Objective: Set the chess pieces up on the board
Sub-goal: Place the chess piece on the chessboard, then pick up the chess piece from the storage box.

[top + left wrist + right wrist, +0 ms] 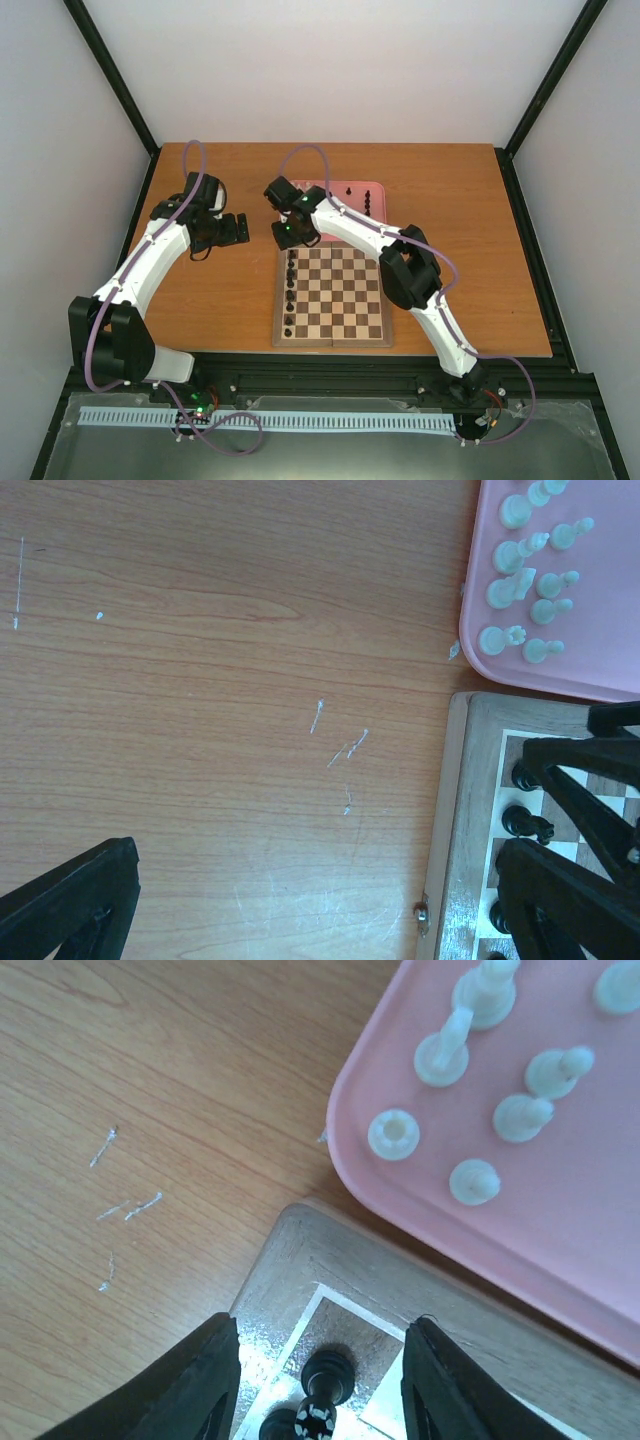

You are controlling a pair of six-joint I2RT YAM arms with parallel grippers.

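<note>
The right tool, lower centre of frame, jaws apart, straddles a black piece standing on the board corner square, apparently a placement. The left tool is spread and empty.

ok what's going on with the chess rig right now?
Two arms are setting up a chessboard. The right claw is over the board's far-left corner, open, with a black piece standing on the corner square between its fingers, not gripped. More black pieces line that edge column. The white pieces sit in the pink tray beyond the board. The left claw hovers open and empty over the table left of the board.
</note>
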